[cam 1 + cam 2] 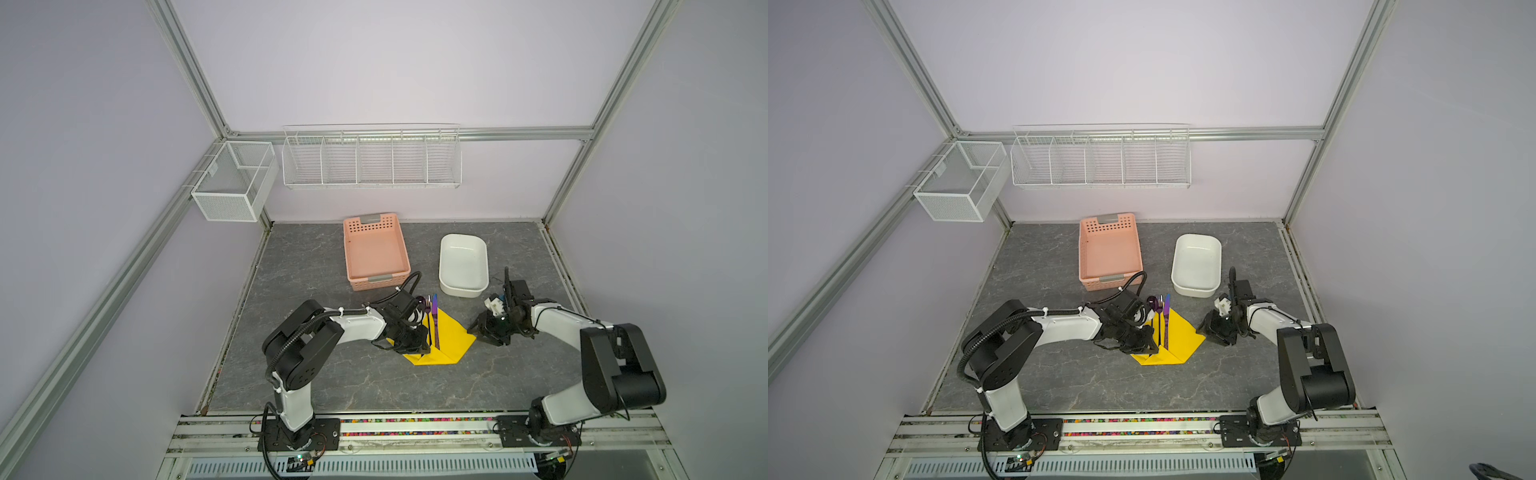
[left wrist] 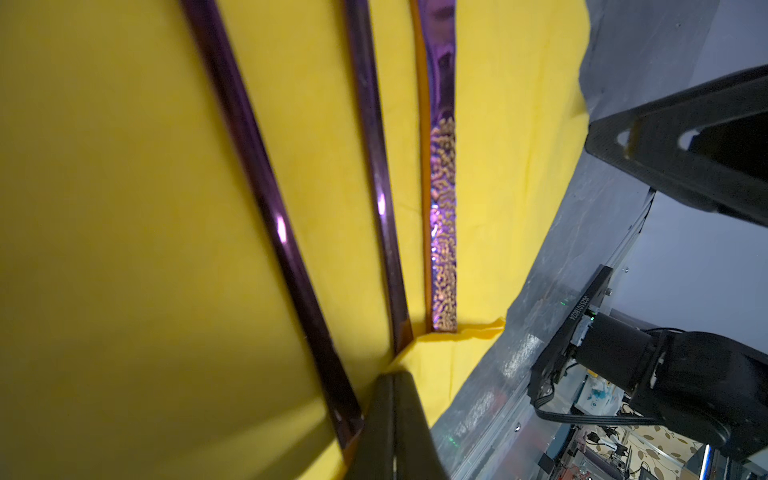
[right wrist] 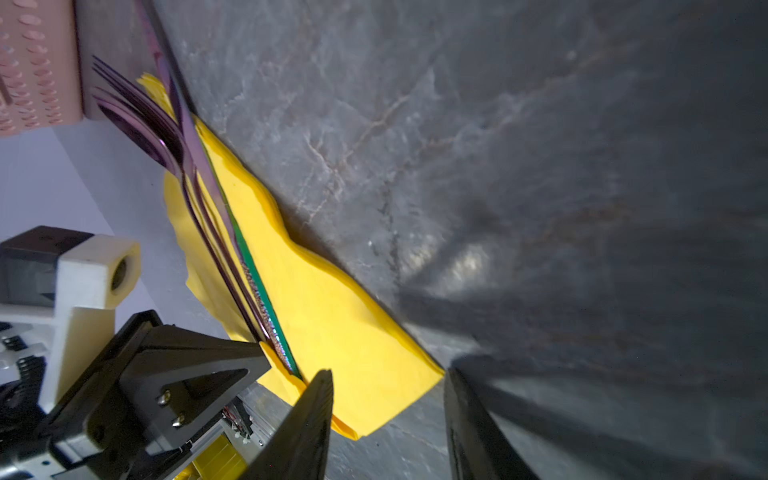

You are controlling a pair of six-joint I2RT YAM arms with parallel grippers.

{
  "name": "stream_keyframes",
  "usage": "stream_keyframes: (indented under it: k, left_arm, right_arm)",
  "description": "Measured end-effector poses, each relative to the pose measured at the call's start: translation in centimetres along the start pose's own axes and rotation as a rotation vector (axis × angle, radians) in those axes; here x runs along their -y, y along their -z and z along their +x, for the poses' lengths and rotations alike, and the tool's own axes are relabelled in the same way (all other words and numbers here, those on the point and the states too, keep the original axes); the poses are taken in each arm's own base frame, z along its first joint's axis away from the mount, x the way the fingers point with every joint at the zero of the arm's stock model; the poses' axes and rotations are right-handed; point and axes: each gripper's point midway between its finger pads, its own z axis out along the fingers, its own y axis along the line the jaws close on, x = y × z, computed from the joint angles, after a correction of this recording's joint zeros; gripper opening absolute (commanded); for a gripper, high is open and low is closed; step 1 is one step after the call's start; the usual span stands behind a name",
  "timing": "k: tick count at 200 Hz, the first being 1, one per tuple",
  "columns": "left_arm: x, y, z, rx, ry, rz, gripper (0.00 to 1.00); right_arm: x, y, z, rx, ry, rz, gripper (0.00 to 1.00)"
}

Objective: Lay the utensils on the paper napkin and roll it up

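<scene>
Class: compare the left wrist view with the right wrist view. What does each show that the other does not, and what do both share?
Only the left wrist view: the three utensils with handles lying apart, seen from above, and the right arm with its dark joints. Only the right wrist view: the pink perforated basket, the fork tines, the spoon bowl, and that the right gripper stands open. Both: the yellow paper napkin, the grey marbled tabletop, and the shut left gripper pinching the napkin's folded corner.

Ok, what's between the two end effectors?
The yellow napkin with the utensils lying on it; both top views show it. The left end effector pinches its folded edge, the right end effector stands open at its corner.
</scene>
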Motion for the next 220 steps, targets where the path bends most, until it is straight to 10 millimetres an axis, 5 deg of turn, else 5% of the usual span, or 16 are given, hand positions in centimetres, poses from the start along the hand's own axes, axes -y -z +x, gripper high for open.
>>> stream_keyframes:
  k: [42,87,137,220]
  left_arm:
    - [0.0,0.0,0.0,0.000,0.000,0.000,0.00]
    - [0.0,0.0,0.0,0.000,0.000,0.000,0.00]
    - [0.0,0.0,0.0,0.000,0.000,0.000,0.00]
    - [0.0,0.0,0.0,0.000,0.000,0.000,0.00]
  right_arm:
    - [-1.8,-1.4,-0.2,-0.015,0.030,-0.102,0.41]
    - [-3.4,-2.5,1.8,-0.055,0.044,-0.192,0.42]
    - [-2.8,-2.0,3.4,-0.055,0.035,-0.174,0.44]
    - [-2.4,-0.8,1.6,0.026,0.023,-0.163,0.32]
